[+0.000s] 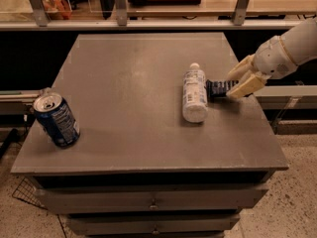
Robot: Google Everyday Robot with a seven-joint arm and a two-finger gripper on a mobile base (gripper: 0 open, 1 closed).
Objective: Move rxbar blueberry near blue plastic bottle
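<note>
Hand (pixel 237 82) at right of table (pixel 124 83), opening to release rxbar blueberry (pixel 217 88), just beside blue plastic bottle (pixel 194 94).

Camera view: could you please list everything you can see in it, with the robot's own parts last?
table: one, grey, centre, drawers below
soda can: one, blue, table's front left edge
blue plastic bottle: one, clear with white cap, lying on its side, right of centre
rxbar blueberry: one, dark navy, flat on the table just right of the bottle
arm: one, white, entering from the right
tool: one, beige, opening at the bar's right end
</note>
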